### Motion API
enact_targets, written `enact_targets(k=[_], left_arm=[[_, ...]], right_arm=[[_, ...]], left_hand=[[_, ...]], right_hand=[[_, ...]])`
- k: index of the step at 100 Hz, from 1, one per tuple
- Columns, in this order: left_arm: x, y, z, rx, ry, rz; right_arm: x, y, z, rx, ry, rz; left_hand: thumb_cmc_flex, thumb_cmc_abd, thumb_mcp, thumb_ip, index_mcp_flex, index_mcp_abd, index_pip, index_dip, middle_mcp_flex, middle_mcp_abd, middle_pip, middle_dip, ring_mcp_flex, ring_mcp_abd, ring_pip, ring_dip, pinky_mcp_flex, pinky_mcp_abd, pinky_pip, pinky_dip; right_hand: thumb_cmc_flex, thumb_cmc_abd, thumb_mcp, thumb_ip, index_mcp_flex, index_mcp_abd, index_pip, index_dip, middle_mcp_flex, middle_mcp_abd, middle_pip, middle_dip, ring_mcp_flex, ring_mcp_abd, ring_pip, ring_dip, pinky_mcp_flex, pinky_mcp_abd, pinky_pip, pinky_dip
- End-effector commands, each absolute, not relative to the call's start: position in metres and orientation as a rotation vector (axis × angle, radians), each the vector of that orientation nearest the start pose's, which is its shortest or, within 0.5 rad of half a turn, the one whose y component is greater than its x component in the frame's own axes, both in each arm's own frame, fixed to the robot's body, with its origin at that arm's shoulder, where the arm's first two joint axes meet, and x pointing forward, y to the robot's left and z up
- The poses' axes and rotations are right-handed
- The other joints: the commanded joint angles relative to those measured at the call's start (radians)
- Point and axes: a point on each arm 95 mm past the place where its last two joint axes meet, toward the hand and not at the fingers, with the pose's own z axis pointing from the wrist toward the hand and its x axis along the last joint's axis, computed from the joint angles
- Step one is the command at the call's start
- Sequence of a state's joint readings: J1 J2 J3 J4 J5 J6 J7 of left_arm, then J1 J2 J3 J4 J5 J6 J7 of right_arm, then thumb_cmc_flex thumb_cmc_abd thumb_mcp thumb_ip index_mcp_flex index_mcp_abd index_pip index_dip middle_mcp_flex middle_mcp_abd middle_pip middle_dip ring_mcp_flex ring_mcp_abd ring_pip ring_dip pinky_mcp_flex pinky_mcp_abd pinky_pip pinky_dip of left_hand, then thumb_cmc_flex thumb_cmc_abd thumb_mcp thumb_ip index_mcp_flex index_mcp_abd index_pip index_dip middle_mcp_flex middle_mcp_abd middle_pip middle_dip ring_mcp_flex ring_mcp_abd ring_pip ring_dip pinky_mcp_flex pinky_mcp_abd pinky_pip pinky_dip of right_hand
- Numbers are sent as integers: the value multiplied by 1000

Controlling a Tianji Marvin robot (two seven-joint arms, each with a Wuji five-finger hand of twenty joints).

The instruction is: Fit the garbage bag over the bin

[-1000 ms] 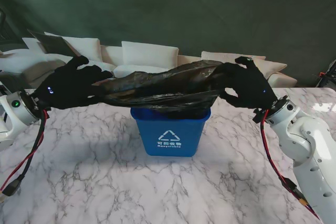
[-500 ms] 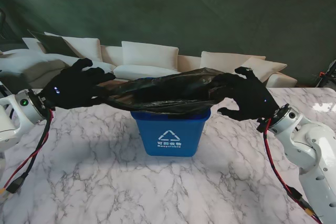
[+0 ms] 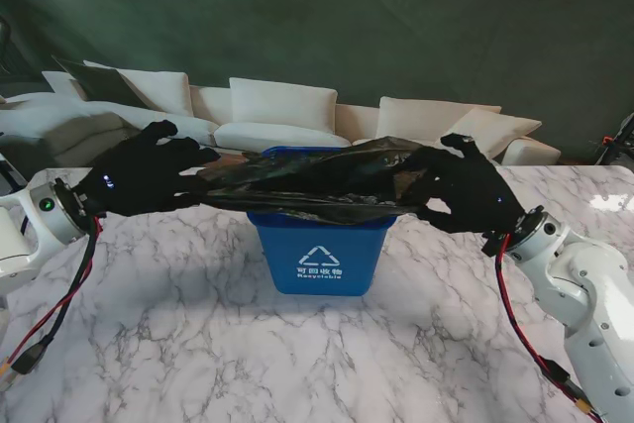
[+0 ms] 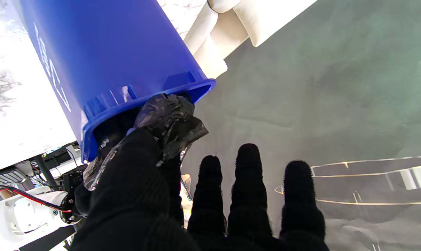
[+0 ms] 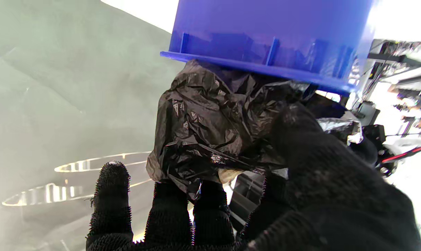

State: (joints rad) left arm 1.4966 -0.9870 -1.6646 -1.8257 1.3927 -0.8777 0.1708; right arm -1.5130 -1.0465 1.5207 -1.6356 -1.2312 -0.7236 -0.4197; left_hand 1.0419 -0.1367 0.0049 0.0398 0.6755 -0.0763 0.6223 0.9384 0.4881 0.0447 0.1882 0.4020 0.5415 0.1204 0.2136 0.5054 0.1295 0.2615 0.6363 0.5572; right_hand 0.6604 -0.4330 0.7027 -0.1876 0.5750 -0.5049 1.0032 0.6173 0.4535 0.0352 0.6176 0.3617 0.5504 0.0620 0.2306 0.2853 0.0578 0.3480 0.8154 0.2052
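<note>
1. Firstly, fingers: left hand (image 3: 139, 180) pinches a bunched edge of the garbage bag (image 3: 307, 180) between thumb and forefinger, the other three fingers (image 4: 248, 181) straight and free; right hand (image 3: 466, 185) grips the opposite edge likewise, thumb pressed on crumpled film.
2. Bag: black, stretched taut between both hands, spanning directly over the bin's mouth, just at rim level; its mouth looks only partly opened.
3. Bin (image 3: 320, 253): blue, upright on the marble table (image 3: 198, 344), centred between the arms; far rim (image 3: 297, 153) shows past the bag.
4. Step in hand, as judged: lowering the spread bag onto the opening.
5. Next move calls for: drawing each held edge outward and down past the rim, so the film hooks over the lip on both sides.
</note>
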Motion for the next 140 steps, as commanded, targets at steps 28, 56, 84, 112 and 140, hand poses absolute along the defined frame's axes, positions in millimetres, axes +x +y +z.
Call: enact_targets(k=[28, 56, 84, 112, 140], left_arm=[[393, 82, -163, -235, 1755, -1616], [388, 86, -166, -266, 1712, -1678], [384, 89, -170, -172, 1754, -1621], [376, 94, -176, -146, 1761, -1589], [382, 95, -194, -152, 1809, -1492]], right_arm=[[395, -66, -216, 323, 1474, 1888], [389, -65, -220, 343, 1458, 1927], [394, -66, -232, 315, 1512, 1866], [396, -64, -236, 337, 1518, 1864], [403, -66, -248, 374, 1568, 1792]], left_hand=[[27, 36, -6, -14, -34, -46, 11, -18, 21, 0, 23, 8, 9, 0, 14, 8, -28, 6, 3, 5], [27, 39, -9, -17, -40, -48, 14, -26, 21, 0, 25, 11, 5, -1, 15, 10, -30, 4, -5, 7], [23, 38, -11, -26, -39, -72, 22, -38, 1, -4, 31, 12, 4, -15, 14, 8, -26, -9, -13, 7], [19, 40, -14, -33, -41, -83, 31, -48, -10, -6, 36, 9, -1, -16, 13, 7, -29, -14, -13, 9], [18, 40, -10, -30, -42, -80, 31, -57, -21, 0, 31, 3, -9, -13, 9, 5, -35, -13, -19, 6]], right_hand=[[49, 20, 80, -17, 79, -136, 30, 20, 23, -21, 12, 20, 17, -18, 19, 11, 3, -29, 2, 12], [42, 21, 85, -16, 61, -122, 23, 11, 17, -24, 7, 22, 15, -21, 18, 12, 2, -32, 0, 13], [37, -3, 117, -14, 22, -89, 61, 36, 35, -25, 23, 32, 32, -24, 25, 15, 10, -32, 4, 17], [17, -29, 134, -10, 25, -96, 67, 43, 27, -28, 35, 47, 30, -27, 34, 23, 7, -32, 6, 18], [2, -31, 134, -7, 38, -91, 44, 23, 16, -21, 13, 40, 20, -22, 27, 21, 3, -28, 2, 17]])
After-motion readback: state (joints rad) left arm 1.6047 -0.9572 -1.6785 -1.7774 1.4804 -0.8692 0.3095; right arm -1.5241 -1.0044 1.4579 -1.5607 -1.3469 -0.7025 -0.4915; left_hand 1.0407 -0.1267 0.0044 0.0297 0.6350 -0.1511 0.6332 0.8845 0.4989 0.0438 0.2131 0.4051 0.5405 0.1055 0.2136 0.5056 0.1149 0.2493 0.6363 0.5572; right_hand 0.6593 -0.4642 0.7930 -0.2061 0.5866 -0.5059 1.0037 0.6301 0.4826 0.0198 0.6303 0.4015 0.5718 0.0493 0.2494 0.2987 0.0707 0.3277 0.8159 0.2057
